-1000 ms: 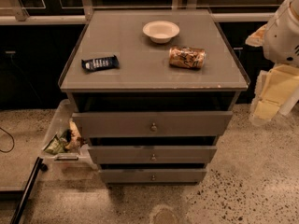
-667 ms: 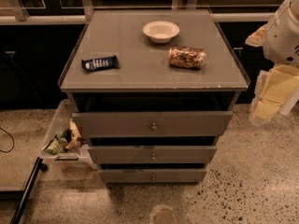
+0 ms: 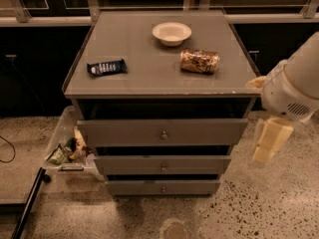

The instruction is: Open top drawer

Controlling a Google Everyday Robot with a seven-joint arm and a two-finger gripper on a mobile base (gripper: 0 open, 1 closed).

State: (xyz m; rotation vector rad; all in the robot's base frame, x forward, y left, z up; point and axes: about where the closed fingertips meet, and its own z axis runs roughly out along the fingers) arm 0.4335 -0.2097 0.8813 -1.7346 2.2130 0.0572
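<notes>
- Your top drawer (image 3: 162, 132) sits directly under the worktop (image 3: 134, 81), the highest of three grey fronts, with its small round knob (image 3: 163, 134) at the centre.
- A dark band shows between the worktop edge and the drawer front. You can take that as the drawer being out a little at most, because none of its inside floor is visible.
- The tool (image 3: 269, 142) hangs off the white arm at about 3 o'clock from the knob, beyond the cabinet's right corner and well apart from the drawer. It touches nothing.
- You cannot tell from this view whether the tool is wide or narrow; it holds nothing you can see.
- Judged from this, the reach to the knob, the grip and the main pull are all left to do.
- A bowl (image 3: 171, 33), a lying can (image 3: 199, 61) and a dark wrapper (image 3: 106, 66) rest on the worktop, away from the drawer's path.
</notes>
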